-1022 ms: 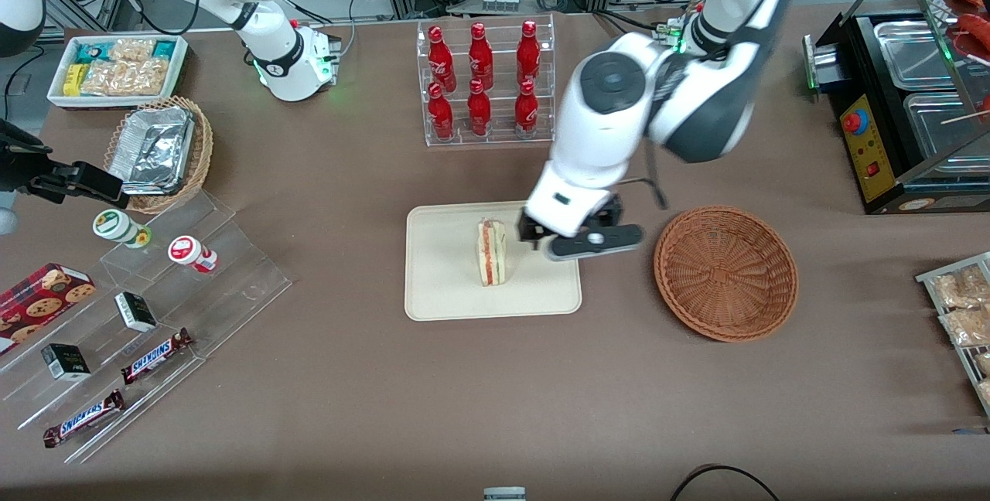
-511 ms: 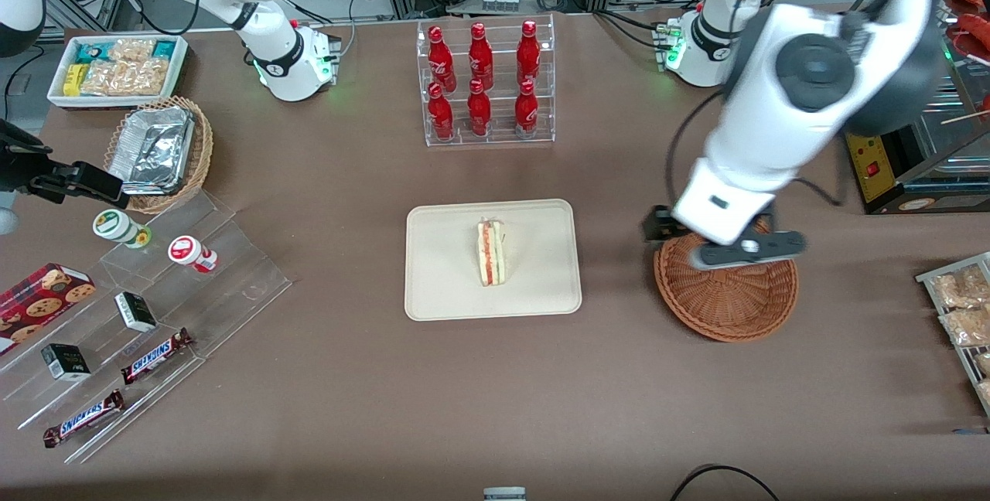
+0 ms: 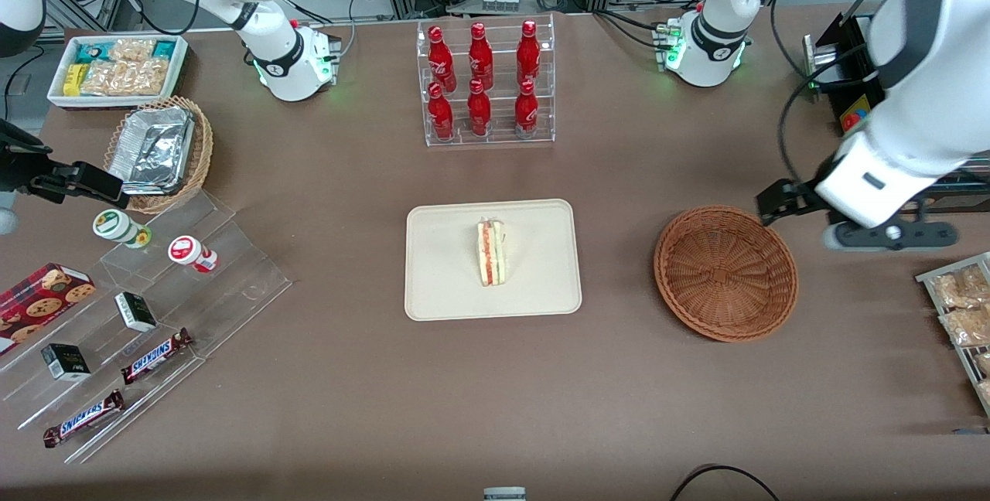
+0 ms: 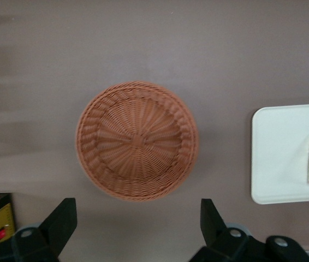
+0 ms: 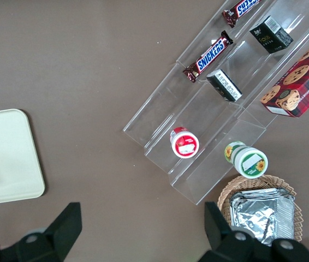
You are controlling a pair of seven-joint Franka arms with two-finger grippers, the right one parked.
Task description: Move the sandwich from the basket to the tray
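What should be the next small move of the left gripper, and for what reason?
Probably only stop and park. The sandwich lies on the tray, the basket holds nothing, and the gripper, open and holding nothing, hangs above the table toward the working arm's end.

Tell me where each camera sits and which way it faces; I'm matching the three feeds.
Front view: high, looking down the table; both arms show, the left gripper high beside the basket.
Left wrist view: looks straight down on basket and tray; open jaws show.
Right wrist view: looks down on candy shelf; parked jaws show.
Shared: the tray with the sandwich appears in all.
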